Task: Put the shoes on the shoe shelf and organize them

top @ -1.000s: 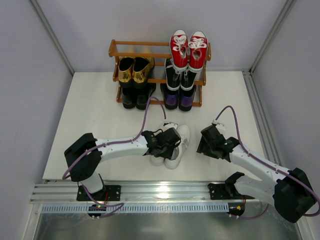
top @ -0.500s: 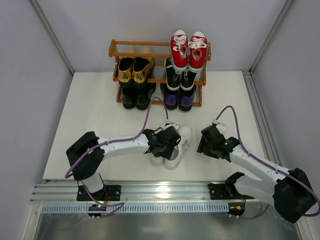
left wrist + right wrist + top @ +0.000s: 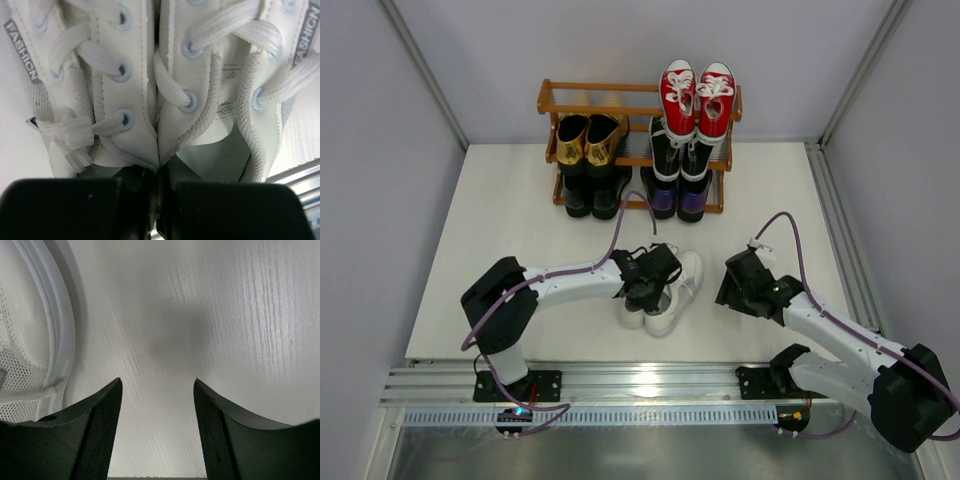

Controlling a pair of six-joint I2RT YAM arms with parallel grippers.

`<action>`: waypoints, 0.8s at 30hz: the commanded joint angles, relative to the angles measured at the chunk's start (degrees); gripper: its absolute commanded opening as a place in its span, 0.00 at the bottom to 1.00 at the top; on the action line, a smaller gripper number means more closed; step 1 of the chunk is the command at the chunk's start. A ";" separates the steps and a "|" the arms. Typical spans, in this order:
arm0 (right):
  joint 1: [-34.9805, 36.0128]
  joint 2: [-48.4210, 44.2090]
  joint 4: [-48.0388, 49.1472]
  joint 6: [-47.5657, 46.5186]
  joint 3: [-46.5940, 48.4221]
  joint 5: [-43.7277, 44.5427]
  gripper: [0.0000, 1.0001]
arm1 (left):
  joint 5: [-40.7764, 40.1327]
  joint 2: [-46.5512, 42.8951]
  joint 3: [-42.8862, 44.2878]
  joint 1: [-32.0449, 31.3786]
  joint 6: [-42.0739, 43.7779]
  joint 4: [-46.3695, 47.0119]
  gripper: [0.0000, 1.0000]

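Pinches 2 white lace-up sneakers (image 3: 125, 60) by their touching inner collars with the left gripper (image 3: 159, 182), clamped tight, probably on the white table (image 3: 510, 240) before the orange-brown wooden shelf (image 3: 547, 100). Holds the right gripper (image 3: 157, 405) parted, empty.

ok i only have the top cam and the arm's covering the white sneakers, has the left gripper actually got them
observer: yes. In the left wrist view the left gripper is shut on the white sneakers, pinching the inner collars of both shoes together.
operator: and the right one, holding anything
observer: no. Its wrist view shows the right gripper open over bare table, with a sneaker's sole at the left edge of that view.
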 commanded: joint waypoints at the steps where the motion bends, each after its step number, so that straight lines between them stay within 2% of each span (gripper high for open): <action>1: -0.39 -1.31 -0.25 -0.22 -0.27 1.03 0.61 | -4.84 -2.97 1.65 0.95 0.55 -3.23 0.00; 11: -0.92 -1.93 0.19 -1.10 -0.27 0.68 0.61 | -20.57 -19.75 9.91 0.95 -4.19 -21.78 0.00; 17: -1.01 -2.81 0.01 -1.72 -0.18 0.42 0.61 | -27.43 -25.65 20.71 0.95 -5.25 -31.87 0.00; 21: -1.09 -3.33 0.10 -2.33 0.08 0.24 0.61 | -38.57 -26.89 28.01 1.30 -0.70 -32.60 0.00; 24: -1.18 -3.16 -0.08 -2.95 0.69 -0.02 0.61 | -39.40 -24.08 35.04 4.80 6.95 -28.23 0.00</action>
